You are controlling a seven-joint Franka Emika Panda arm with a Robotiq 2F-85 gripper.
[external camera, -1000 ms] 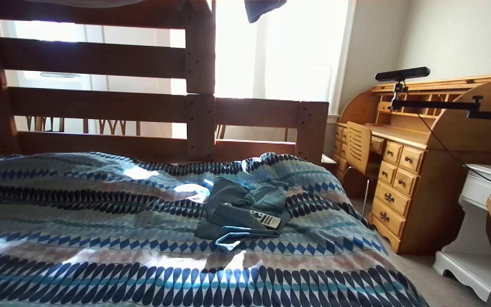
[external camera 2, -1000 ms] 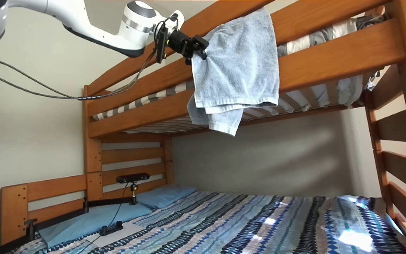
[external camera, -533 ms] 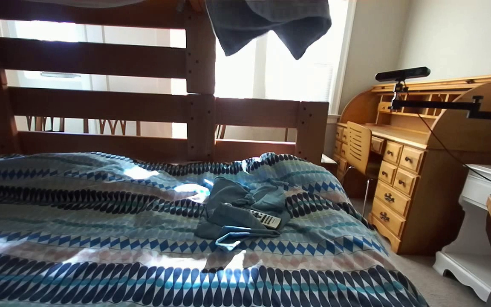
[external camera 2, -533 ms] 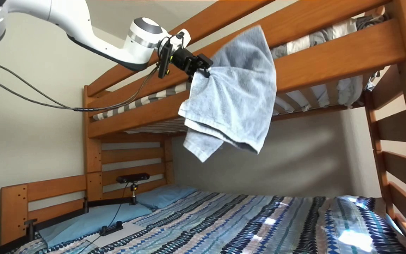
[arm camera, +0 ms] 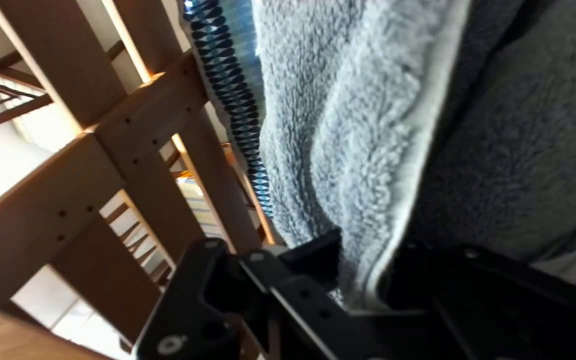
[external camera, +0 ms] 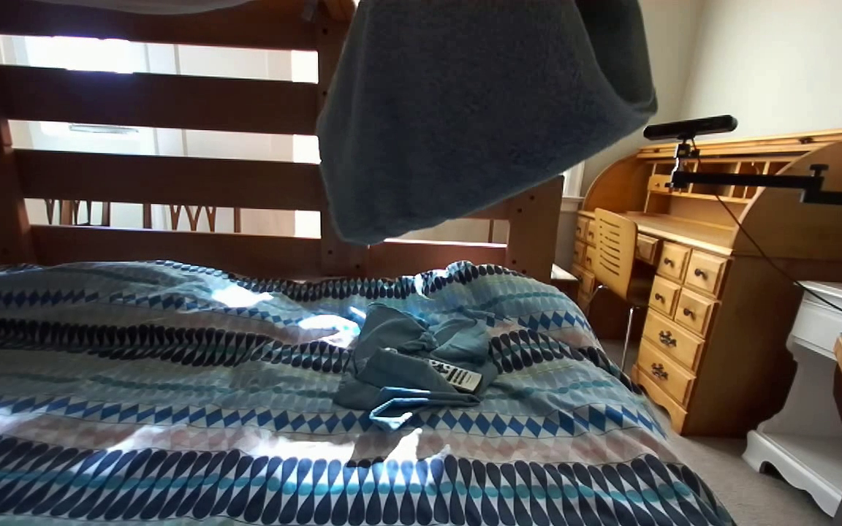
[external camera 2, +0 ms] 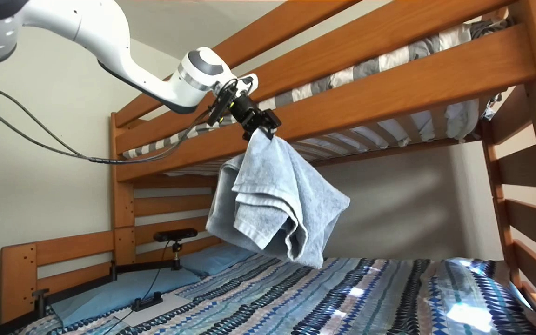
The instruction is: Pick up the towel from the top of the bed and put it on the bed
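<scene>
Dangling from the end effector (external camera 2: 260,133), which is clenched on a gathered fold, the towel (external camera 2: 279,195) is no longer draped over the upper guard rail (external camera 2: 342,53) and is suspended above the lower bed surface (external camera 2: 305,298). The pick is judged complete; lowering and release remain to be done.

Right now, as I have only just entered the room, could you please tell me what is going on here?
A robot arm has a towel pinched in its gripper. The towel hangs in loose folds in the air, off the upper bunk and above the bed, not yet laid down. On the bed, a remote lies among the folds of a cloth.
</scene>
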